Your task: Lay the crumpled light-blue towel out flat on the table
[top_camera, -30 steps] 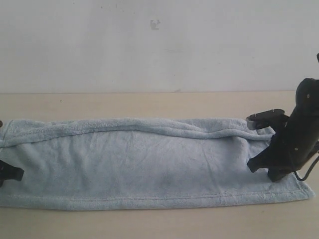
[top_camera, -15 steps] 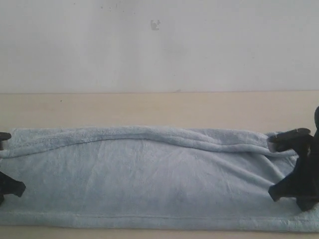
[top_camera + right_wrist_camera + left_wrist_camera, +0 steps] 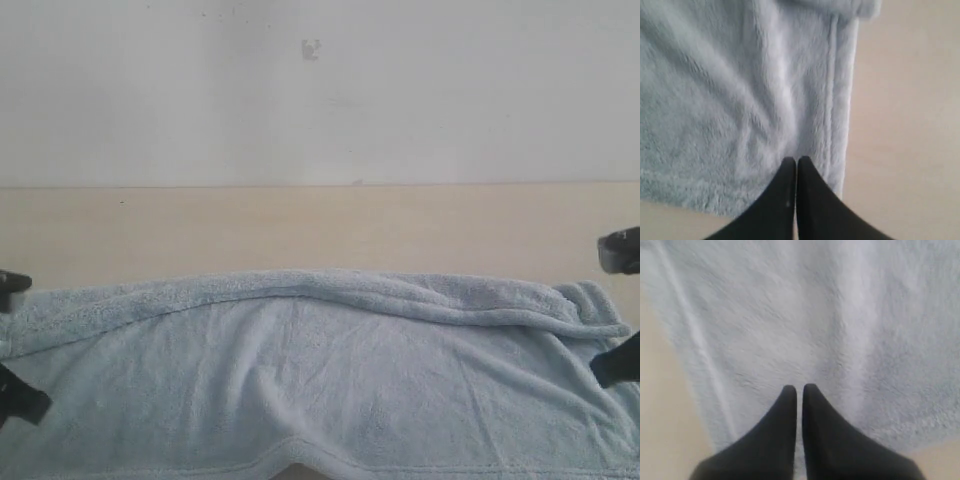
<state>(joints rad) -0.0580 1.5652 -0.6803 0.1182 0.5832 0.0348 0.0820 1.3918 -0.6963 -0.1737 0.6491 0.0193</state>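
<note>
The plush light-blue towel (image 3: 320,385) lies wrinkled on the pale wood-look desk (image 3: 300,230); left tool (image 3: 796,388) and right tool (image 3: 793,160), jaws pressed together, pinch its ends.

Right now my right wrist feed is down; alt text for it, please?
The right gripper, black jaws shut, pinches the light-blue towel just inside its hemmed edge, creases fanning from the tips. Bare beige table lies beyond the hem.

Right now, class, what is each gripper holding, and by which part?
Both hold the towel. The left gripper pinches the fabric just inside one short end; the right gripper pinches it just inside the opposite end, creases fanning from its shut tips.
</note>
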